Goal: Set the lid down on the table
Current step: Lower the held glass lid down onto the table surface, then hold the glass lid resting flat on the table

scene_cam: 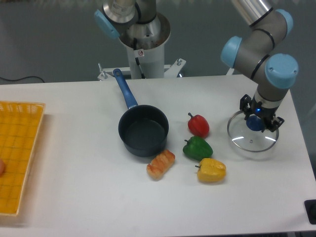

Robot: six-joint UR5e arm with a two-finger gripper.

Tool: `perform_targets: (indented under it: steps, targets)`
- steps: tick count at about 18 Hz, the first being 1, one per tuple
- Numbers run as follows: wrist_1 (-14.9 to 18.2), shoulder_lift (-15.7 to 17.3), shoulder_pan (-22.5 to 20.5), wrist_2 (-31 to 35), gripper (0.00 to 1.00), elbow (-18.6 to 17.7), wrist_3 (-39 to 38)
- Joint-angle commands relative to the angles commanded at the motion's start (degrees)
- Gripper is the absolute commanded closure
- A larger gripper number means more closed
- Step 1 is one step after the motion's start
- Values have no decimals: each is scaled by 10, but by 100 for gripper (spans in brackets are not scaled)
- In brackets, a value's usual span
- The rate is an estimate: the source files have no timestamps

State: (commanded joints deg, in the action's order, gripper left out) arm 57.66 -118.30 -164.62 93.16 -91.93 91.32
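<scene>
The lid (253, 140) is round clear glass with a metal rim and a blue knob (255, 123). It lies low at the right side of the white table (74, 197), at or just above the surface. My gripper (257, 120) points down over the lid's centre with its fingers on either side of the blue knob, and it looks shut on the knob. The fingertips are not hidden by the wrist.
A dark saucepan (143, 131) with a blue handle stands mid-table. A red pepper (198, 125), a green pepper (198, 148), a yellow pepper (211, 170) and an orange food piece (161, 164) lie between the pan and the lid. A yellow mesh tray (17, 153) is at the left edge.
</scene>
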Motion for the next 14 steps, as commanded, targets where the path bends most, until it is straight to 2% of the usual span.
perform_targets:
  steps: [14]
  targets:
    - [1, -10, 1, 1, 36, -4, -5]
